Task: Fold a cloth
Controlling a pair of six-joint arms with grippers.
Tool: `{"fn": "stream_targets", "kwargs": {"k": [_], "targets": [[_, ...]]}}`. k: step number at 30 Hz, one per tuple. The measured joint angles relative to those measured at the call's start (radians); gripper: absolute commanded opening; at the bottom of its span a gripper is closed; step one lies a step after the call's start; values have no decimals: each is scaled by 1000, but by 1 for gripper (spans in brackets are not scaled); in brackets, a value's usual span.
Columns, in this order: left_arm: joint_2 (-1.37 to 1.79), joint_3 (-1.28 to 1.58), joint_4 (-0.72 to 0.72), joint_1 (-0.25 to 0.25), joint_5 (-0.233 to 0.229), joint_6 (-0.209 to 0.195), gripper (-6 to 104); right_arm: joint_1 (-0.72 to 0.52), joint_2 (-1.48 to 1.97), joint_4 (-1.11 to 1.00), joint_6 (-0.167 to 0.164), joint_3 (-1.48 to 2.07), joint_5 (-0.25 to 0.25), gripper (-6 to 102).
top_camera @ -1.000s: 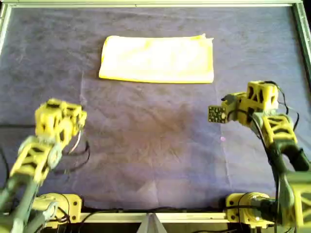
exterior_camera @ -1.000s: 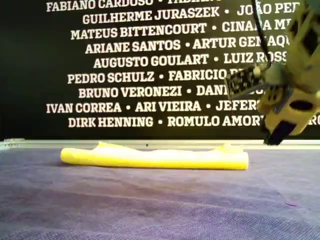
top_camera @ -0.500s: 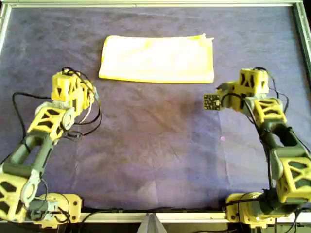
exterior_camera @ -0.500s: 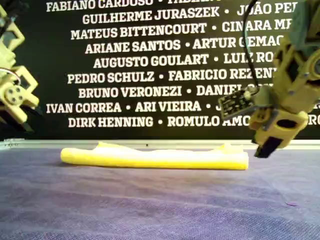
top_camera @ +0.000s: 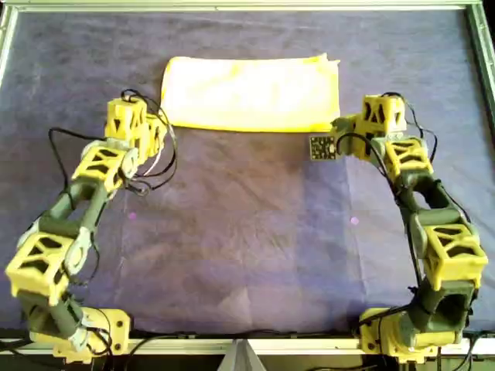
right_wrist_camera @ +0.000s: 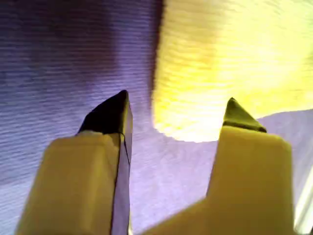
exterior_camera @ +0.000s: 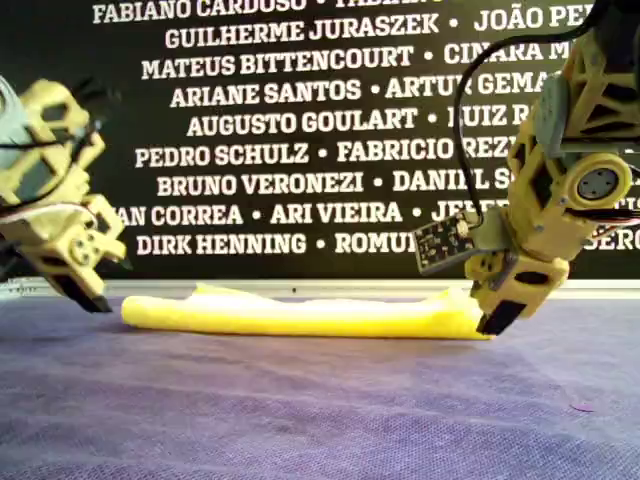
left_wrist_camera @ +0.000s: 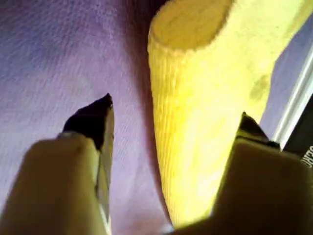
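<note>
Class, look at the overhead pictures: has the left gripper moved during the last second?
Yes. In the overhead view the left gripper has travelled up and to the view's right, closing on the near left corner of the cloth, which lies unmoved.

A purple-blue table covering (top_camera: 247,232) (faintly creased) lies before a black name-printed banner (exterior_camera: 300,130).

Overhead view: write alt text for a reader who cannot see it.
A bright yellow folded cloth lies as a long rectangle near the far edge of a dark purple-blue fabric table covering. Two yellow robot arms reach in from the near edge, the open left gripper by the cloth's near left corner and the open right gripper by its near right corner.
</note>
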Motion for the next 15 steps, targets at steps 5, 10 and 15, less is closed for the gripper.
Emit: {"fn": "stream_targets", "kwargs": {"k": [5,10,15], "targets": [[-104,-118,-2,-18,2,0,89,-2,-57,0,6,-71,0,78],[-187,-209,-2,-18,0,0,89,-5,-121,0,6,-118,0,76],[-253,-270,-2,-18,0,0,88,3,-164,0,-2,-183,3,76]]}}
